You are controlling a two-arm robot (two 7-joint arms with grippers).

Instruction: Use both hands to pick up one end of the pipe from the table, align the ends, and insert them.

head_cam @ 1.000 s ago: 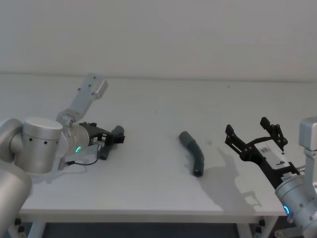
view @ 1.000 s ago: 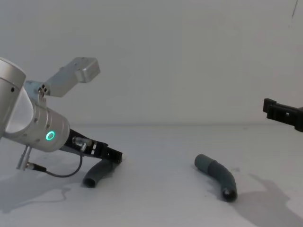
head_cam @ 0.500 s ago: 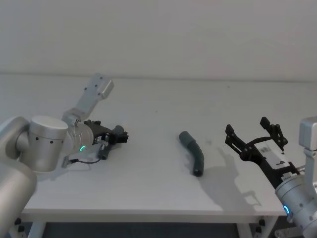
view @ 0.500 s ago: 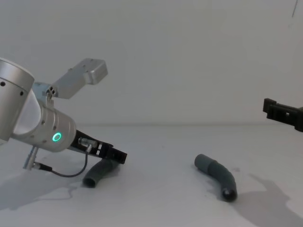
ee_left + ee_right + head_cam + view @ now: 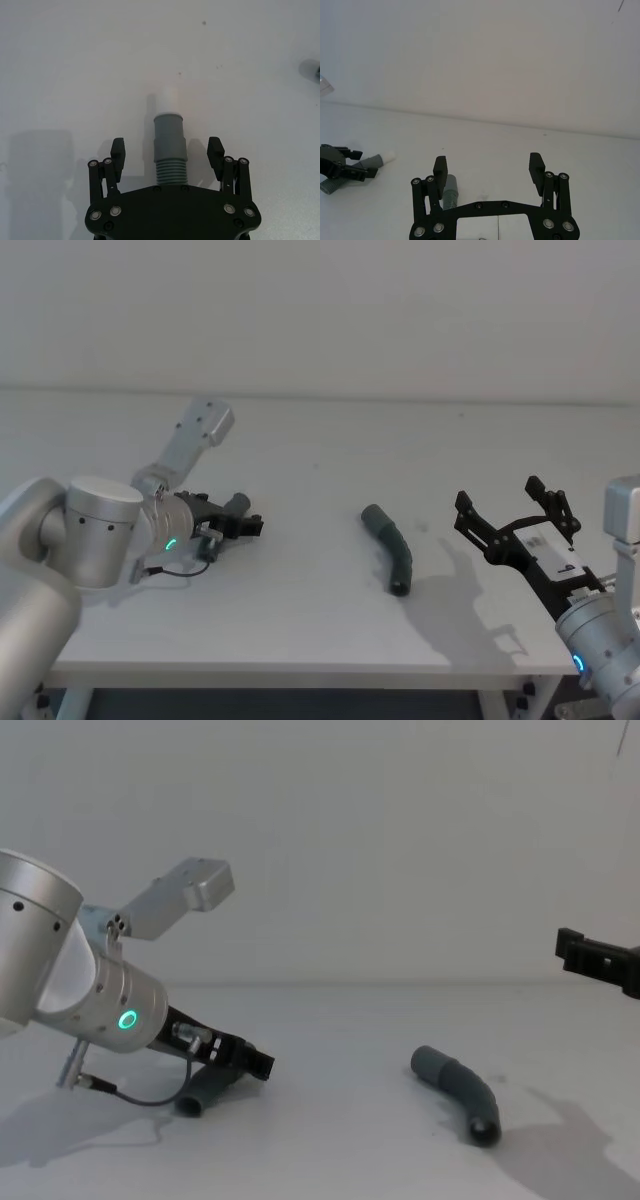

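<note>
Jaws of the left gripper (image 5: pixel 166 146) are spread astride the ribbed pipe piece (image 5: pixel 169 160) near the left edge of the table (image 5: pixel 300 630), seemingly untouched. Light, stiff plastic is judged; hold is advised behind the collar (image 5: pixel 168 125). By the right edge the right gripper (image 5: pixel 500 495) is held spread.

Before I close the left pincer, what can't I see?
Rear half of the left pipe piece: under the left pincer in the left wrist view.
Most of the right pipe piece: behind the right pincer in the right wrist view; its end detail is too small in the head view.
Part of the right pincer: cut off by the chest view's right edge.
</note>
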